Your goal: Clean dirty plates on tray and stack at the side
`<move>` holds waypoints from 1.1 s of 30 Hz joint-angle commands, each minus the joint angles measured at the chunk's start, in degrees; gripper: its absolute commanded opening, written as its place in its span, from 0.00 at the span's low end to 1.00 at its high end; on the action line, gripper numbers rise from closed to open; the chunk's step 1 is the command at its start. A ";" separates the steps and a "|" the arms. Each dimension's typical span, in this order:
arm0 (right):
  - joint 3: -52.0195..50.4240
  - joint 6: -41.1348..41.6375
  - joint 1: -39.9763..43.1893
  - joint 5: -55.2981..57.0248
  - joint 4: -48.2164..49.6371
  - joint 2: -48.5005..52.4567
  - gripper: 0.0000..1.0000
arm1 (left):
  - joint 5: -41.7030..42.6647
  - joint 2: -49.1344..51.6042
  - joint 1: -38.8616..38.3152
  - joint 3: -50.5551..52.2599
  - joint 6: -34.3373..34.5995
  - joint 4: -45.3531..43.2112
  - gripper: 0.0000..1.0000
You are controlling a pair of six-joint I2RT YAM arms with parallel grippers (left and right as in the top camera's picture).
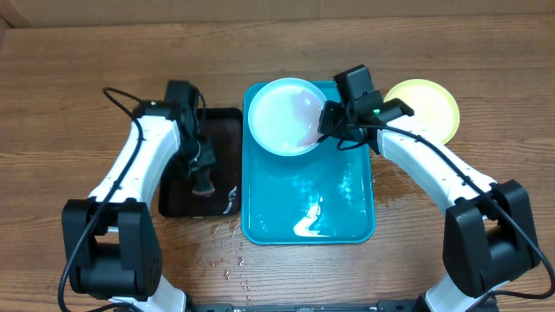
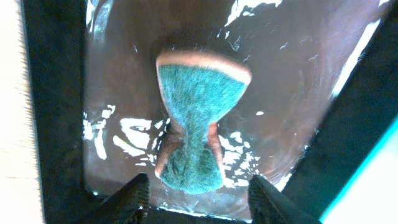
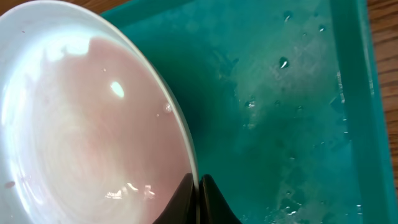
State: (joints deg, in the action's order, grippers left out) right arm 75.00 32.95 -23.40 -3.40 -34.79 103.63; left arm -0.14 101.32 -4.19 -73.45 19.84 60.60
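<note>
Spanning the whole overhead view, the wooden table (image 1: 78,87) carries everything else. The teal tray (image 1: 347,217) sits in the middle of the frame, its floor wet and glinting. Just left of it lies the smaller black tray (image 1: 227,121), also wet.

The mint-white plate (image 1: 282,117) is in the upper left part of the teal tray, with a faint pink film across its inside. Its right edge is held up above the tray. A yellow-green plate (image 1: 429,104) lies on the table at the upper right, just beside the teal tray's corner and partly hidden by the right arm.

A green sponge (image 2: 196,118) with an orange edge, squeezed to a waist, lies in the black tray.

The left gripper (image 2: 199,186) hangs over the sponge with its fingers spread on either side, touching nothing. The right gripper (image 3: 199,190) is pinched onto the right rim of the mint-white plate.
</note>
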 commanded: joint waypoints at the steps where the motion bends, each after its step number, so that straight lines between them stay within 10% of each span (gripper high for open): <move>1: 1.60 -0.42 -0.83 1.44 0.15 -2.16 0.04 | 1.77 -0.20 2.03 -8.33 -0.50 3.10 0.55; 18: 1.64 -0.39 -11.26 12.44 6.23 -2.16 0.04 | 10.64 -13.55 13.40 -20.96 1.64 10.86 0.57; 22: 1.64 -0.39 -13.49 15.04 8.26 -2.14 0.04 | 8.09 -15.23 13.57 -20.94 1.60 12.63 0.64; 25: 1.64 -0.44 -14.86 17.59 9.97 -2.03 0.04 | 4.83 -15.02 13.57 -20.83 1.60 14.73 1.00; 33: 1.62 -2.95 -15.98 20.31 14.82 -1.95 0.04 | 2.51 -14.43 13.55 -20.79 1.62 15.67 1.00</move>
State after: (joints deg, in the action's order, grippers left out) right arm 75.00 32.08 -39.11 14.24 -21.78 103.63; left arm 4.01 86.52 9.41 -93.27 21.10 76.18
